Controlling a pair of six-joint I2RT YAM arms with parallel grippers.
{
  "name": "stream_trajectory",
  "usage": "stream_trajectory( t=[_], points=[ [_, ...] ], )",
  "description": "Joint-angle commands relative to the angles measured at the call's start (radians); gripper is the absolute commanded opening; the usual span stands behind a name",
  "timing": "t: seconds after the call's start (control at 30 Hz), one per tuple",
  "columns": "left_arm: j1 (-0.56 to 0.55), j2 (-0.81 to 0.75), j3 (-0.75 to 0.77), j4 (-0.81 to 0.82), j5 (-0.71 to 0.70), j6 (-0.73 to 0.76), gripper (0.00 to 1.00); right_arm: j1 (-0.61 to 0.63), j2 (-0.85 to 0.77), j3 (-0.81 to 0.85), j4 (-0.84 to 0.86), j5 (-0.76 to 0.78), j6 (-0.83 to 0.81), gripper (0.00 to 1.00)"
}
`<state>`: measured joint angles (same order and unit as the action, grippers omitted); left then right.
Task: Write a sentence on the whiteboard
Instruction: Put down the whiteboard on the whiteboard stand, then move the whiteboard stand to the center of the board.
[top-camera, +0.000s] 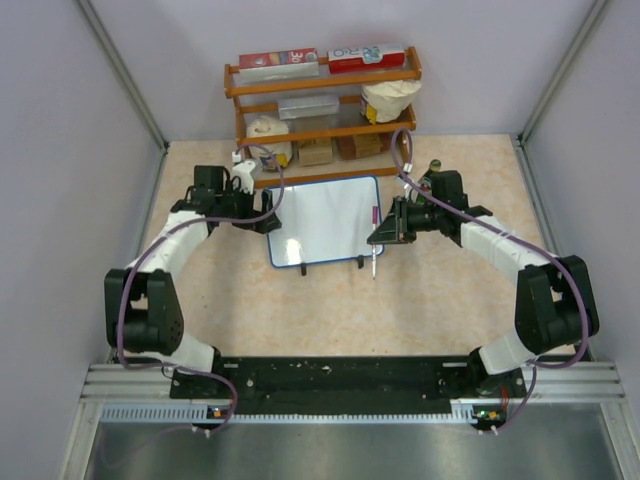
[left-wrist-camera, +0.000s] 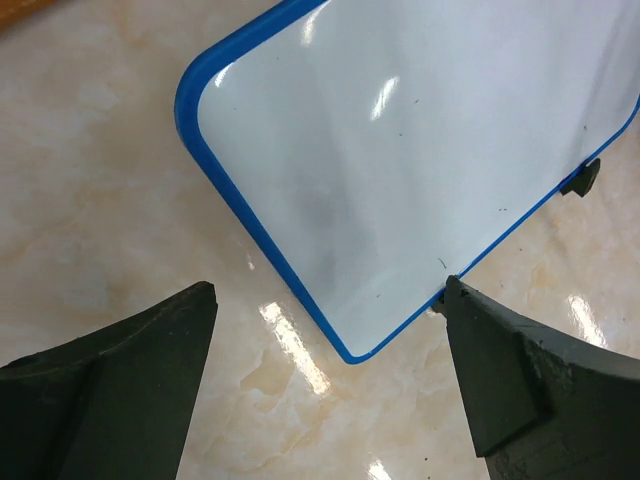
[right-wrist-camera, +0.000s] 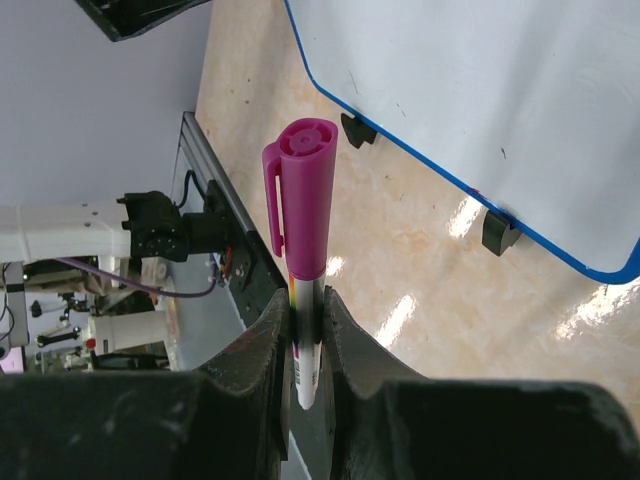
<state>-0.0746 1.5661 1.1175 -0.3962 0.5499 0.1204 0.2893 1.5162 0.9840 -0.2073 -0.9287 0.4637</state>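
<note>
Your left end effector (left-wrist-camera: 328, 290) gapes wide at the left edge of the whiteboard (top-camera: 325, 220), which rests on the surface (top-camera: 420, 300), likely light, stiff and slick, so pin its blue frame (left-wrist-camera: 250, 225), while your right end effector (right-wrist-camera: 308, 320) at its right edge clamps a capped marker (right-wrist-camera: 305, 190).

My left arm (top-camera: 175, 235) and right arm (top-camera: 500, 245) are white shells between chunky black joints (top-camera: 150, 312), each with a looping purple cable (top-camera: 124, 285). My left end effector (left-wrist-camera: 328, 288) and right end effector (right-wrist-camera: 308, 328) are matte black wedges.
</note>
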Motion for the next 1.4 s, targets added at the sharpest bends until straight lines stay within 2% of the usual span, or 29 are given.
stream_trajectory(
  t=[0.0, 0.2, 0.37, 0.5, 0.63, 0.77, 1.07, 1.23, 1.37],
  points=[
    [-0.016, -0.156, -0.079, 0.112, -0.077, -0.073, 0.99, -0.004, -0.005, 0.047, 0.020, -0.002, -0.016, 0.00],
    [-0.112, -0.322, -0.191, 0.140, -0.226, -0.157, 0.99, -0.004, -0.005, 0.045, 0.022, -0.004, -0.016, 0.00],
    [-0.281, -0.417, -0.261, 0.132, -0.367, -0.254, 0.98, -0.002, -0.013, 0.041, 0.022, -0.004, -0.014, 0.00],
    [-0.401, -0.460, -0.320, 0.131, -0.465, -0.402, 0.95, -0.004, -0.022, 0.030, 0.022, -0.004, -0.019, 0.00],
    [-0.551, -0.466, -0.415, 0.183, -0.616, -0.545, 0.93, -0.002, -0.033, 0.016, 0.022, -0.004, -0.020, 0.00],
    [-0.668, -0.397, -0.446, 0.197, -0.741, -0.642, 0.91, -0.004, -0.047, 0.004, 0.023, -0.004, -0.020, 0.00],
    [-0.725, -0.223, -0.453, 0.243, -0.858, -0.742, 0.79, -0.004, -0.067, -0.018, 0.023, -0.005, -0.023, 0.00],
    [-0.725, -0.161, -0.459, 0.272, -0.893, -0.734, 0.76, -0.004, -0.068, -0.021, 0.023, -0.002, -0.025, 0.00],
    [-0.725, -0.109, -0.446, 0.306, -0.900, -0.720, 0.68, -0.002, -0.065, -0.016, 0.022, -0.004, -0.025, 0.00]
  ],
)
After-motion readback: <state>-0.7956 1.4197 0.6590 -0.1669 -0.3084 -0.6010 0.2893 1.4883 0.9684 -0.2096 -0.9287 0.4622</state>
